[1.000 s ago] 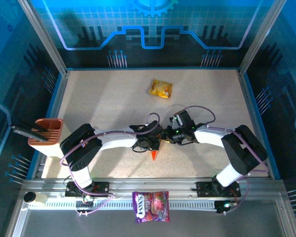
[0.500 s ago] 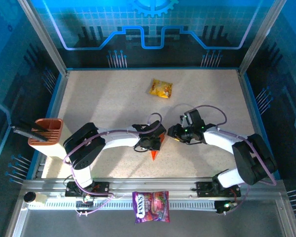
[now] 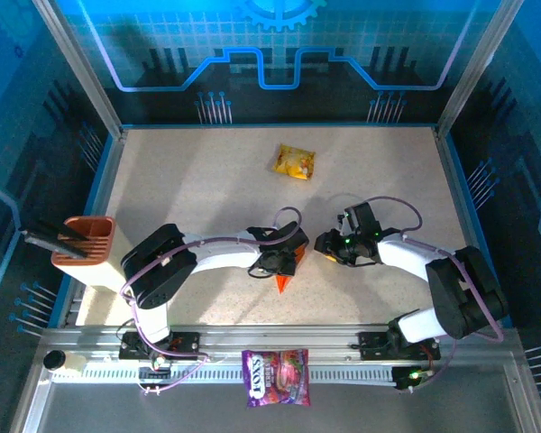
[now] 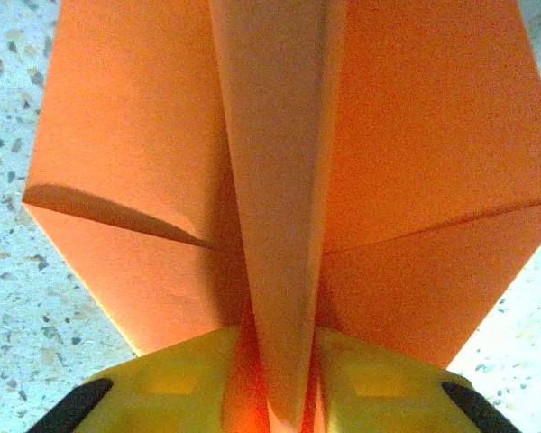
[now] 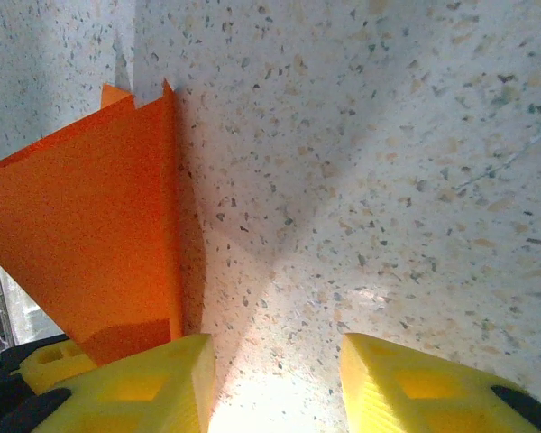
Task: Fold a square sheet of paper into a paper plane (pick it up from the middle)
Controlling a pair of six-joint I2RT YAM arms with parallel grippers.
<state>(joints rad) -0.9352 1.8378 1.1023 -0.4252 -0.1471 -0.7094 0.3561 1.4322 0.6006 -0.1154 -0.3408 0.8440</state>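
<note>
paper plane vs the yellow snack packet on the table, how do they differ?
Look: the paper plane is plain orange; the snack packet is yellow-orange and printed.
Shape: the paper plane is creased and pointed; the snack packet is a flat rectangle.
Place: the paper plane is at the near side, its centre fold between the fingers of the left gripper; the snack packet lies alone farther back.
Both are on the speckled table.
</note>
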